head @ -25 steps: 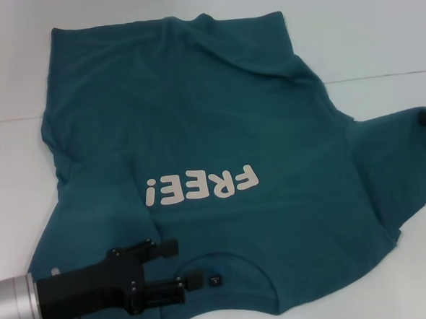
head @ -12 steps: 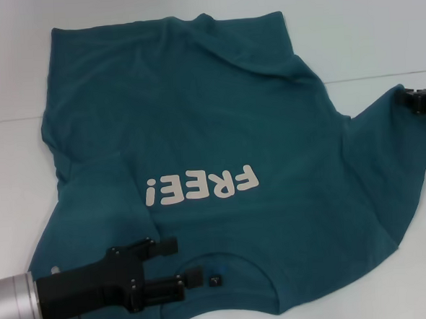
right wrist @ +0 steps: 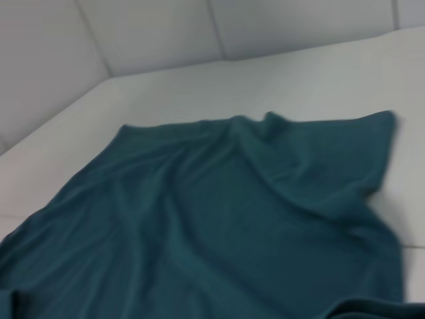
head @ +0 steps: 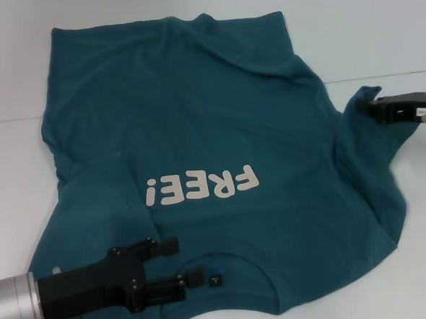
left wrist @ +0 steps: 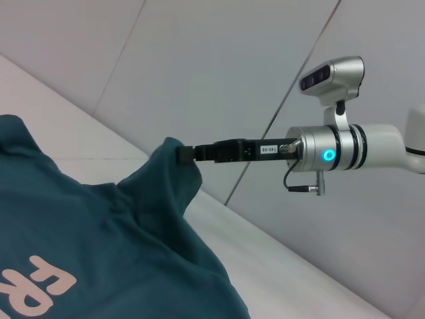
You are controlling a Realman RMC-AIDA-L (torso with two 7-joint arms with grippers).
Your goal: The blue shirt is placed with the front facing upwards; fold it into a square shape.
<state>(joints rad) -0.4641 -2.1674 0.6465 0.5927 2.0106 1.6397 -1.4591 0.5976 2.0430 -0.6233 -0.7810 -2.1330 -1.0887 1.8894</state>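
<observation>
**Right sleeve lifted for the inward fold**

Nearest the robot, the left gripper (head: 182, 265) hangs low over the collar end of the blue shirt (head: 197, 131), just beside the small dark neck tag (head: 216, 280), its jaws spread apart with nothing between them. It looks idle there, but it sits on the side the fold will travel toward, so it may have to clear out of the way or press the cloth flat.

The shirt lies front up on the white tabletop (head: 379, 34), collar toward the robot, the "FREE!" lettering (head: 202, 186) reading upside down in the head view, hem at the far end.

Out past the lettering on the robot's right, the right gripper (head: 375, 108) has its jaws pinched on the edge of the right sleeve (head: 361, 103), held off the tabletop; the left wrist view shows the cloth peaked at the jaw tips (left wrist: 186, 154). To do this step well, I judge the sleeve should be carried across toward the lettering, kept high enough that the cloth does not drag, then laid down with a straight crease along the shirt's side.

Wrinkles run across the far body and could spoil a square outline; the left sleeve is already folded in. Nothing else lies on the tabletop near the shirt.
</observation>
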